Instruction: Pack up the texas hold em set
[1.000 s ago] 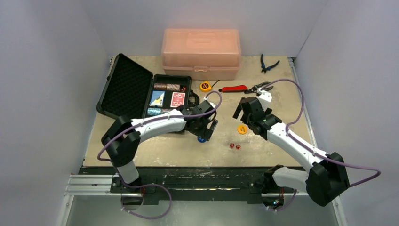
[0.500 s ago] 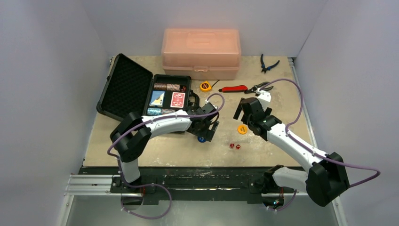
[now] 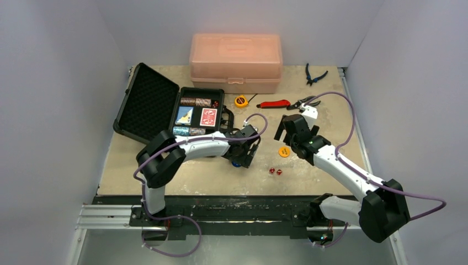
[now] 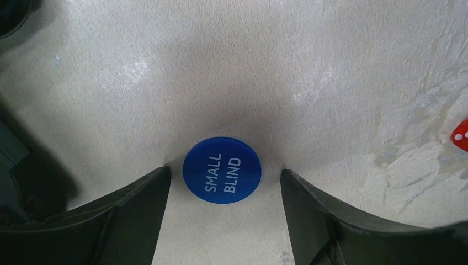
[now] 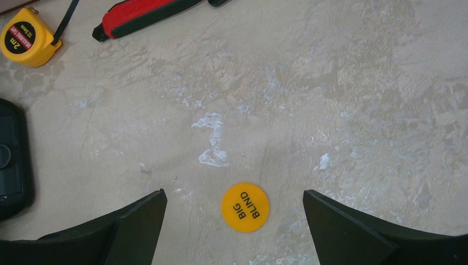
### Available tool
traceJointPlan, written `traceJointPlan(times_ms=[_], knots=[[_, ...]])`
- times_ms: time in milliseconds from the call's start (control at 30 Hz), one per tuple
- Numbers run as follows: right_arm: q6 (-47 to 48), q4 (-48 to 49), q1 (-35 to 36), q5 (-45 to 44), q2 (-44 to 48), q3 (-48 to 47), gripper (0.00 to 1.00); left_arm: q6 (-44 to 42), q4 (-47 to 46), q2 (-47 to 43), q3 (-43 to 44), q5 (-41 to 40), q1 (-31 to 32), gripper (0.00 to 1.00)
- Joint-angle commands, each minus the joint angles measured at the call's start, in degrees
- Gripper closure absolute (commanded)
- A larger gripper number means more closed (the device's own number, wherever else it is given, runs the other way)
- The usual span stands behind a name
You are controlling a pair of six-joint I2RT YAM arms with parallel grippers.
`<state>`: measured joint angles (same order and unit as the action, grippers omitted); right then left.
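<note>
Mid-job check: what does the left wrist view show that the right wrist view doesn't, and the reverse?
Only left wrist: the blue disc, marked SMALL BLIND, and a red die at the right edge. Only right wrist: the yellow disc, marked BIG BLIND, a tape measure and a red-handled tool. Both: bare table, and a disc lying flat between open fingers, untouched.

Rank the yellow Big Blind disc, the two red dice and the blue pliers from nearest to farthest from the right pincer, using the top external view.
1. Yellow Big Blind disc: directly in front of the right pincer, on its near side.
2. Red dice: farther toward the front, slightly left.
3. Blue pliers: at the back right corner.
</note>
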<state>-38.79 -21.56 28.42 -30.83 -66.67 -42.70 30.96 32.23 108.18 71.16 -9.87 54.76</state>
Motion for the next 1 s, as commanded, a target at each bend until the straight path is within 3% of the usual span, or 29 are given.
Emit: traceJointPlan(times_ms=[0,967], knots=[[0.9,1.9,-0.5,-0.8,0.5,0.4,0.01,1.7,0.3,0.9,1.2,-2.9,0.8,0.30],[1.4,2.4,-1.0,-0.3,0.5,0.8,0.01,3.9,0.6,4.5,0.5,-4.7,2.2,0.45]])
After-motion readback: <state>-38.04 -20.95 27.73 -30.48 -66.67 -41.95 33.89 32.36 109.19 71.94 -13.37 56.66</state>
